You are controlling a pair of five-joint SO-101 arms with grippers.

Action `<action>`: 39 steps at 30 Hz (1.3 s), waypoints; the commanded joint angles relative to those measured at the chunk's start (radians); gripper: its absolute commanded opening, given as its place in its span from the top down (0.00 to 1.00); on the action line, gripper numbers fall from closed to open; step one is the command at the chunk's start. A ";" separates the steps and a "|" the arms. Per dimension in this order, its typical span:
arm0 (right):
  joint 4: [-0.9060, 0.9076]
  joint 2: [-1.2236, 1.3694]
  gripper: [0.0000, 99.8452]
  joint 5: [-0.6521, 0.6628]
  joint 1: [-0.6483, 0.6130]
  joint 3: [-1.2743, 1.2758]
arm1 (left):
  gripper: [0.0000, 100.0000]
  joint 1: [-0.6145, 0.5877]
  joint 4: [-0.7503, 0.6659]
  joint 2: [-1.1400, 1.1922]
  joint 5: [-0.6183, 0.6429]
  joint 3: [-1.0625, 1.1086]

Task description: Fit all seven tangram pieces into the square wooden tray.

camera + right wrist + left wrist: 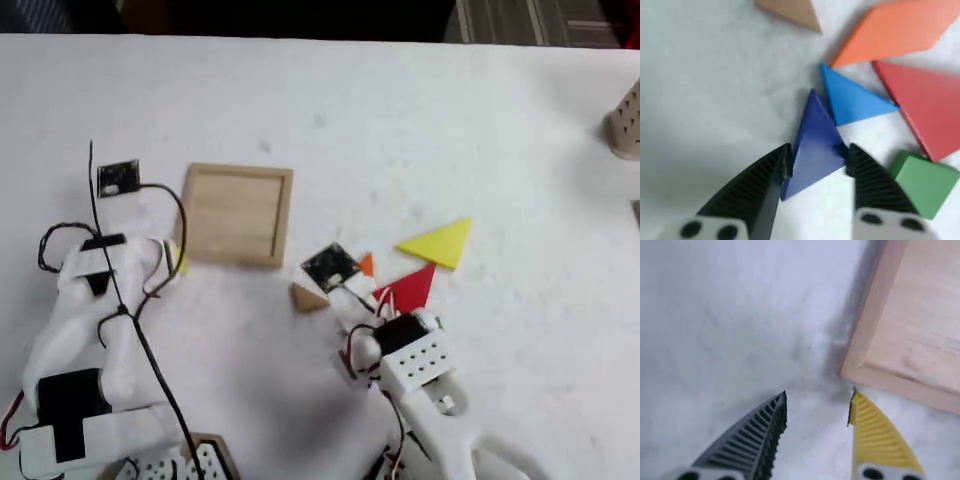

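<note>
The square wooden tray (283, 216), pale and grainy with a raised rim, lies left of the middle of the white tabletop (420, 120) and holds no pieces. The left hand (817, 405) sits at the tray's near-left corner (860, 355), its ribbed fingers (one black, one yellow) spread wide with nothing between them. Toward the near edge, the right hand (818, 150) has its black fingers pressed against both sides of a glossy dark blue triangle (815, 150). Close around it lie a light blue triangle (855, 102), a red triangle (925, 110), an orange parallelogram (895, 30), a green square (922, 182) and a tan wooden triangle (790, 10). A yellow triangle (440, 242) lies just beyond them.
</note>
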 commanded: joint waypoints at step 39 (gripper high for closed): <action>-0.099 -0.033 0.78 -0.077 -0.018 0.012 | 0.77 -0.036 0.029 -0.002 -0.008 -0.048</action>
